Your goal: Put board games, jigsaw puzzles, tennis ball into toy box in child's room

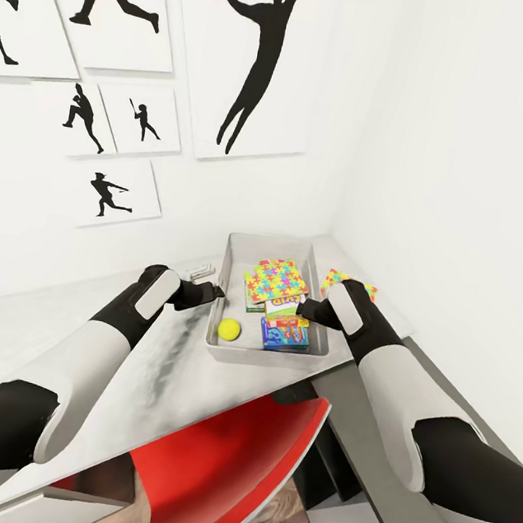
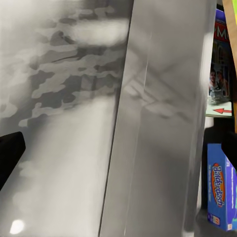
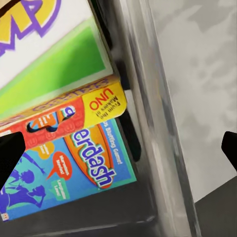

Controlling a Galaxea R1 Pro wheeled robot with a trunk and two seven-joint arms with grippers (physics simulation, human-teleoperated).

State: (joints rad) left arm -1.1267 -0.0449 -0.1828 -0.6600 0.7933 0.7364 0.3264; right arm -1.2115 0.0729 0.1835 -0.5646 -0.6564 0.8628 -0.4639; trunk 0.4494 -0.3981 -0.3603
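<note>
The grey toy box (image 1: 228, 290) stands on the table near the right wall. In it lie a colourful jigsaw puzzle (image 1: 276, 278), a yellow tennis ball (image 1: 229, 329), and stacked board games: a blue Balderdash box (image 1: 284, 336) (image 3: 74, 168) (image 2: 219, 190), a mostly green one (image 3: 64, 116) with a red label and a white-green one (image 3: 54, 49). A second jigsaw puzzle (image 1: 332, 277) lies on the table right of the box, partly behind my right arm. My left gripper (image 1: 214, 291) (image 2: 113, 148) is open at the box's left wall. My right gripper (image 1: 305, 307) (image 3: 121, 148) is open astride the right wall.
A red chair (image 1: 243, 450) is tucked under the table's front edge. A small white object (image 1: 200, 270) lies on the table (image 1: 156, 363) behind my left gripper. White walls with silhouette posters (image 1: 256, 61) close in behind and to the right.
</note>
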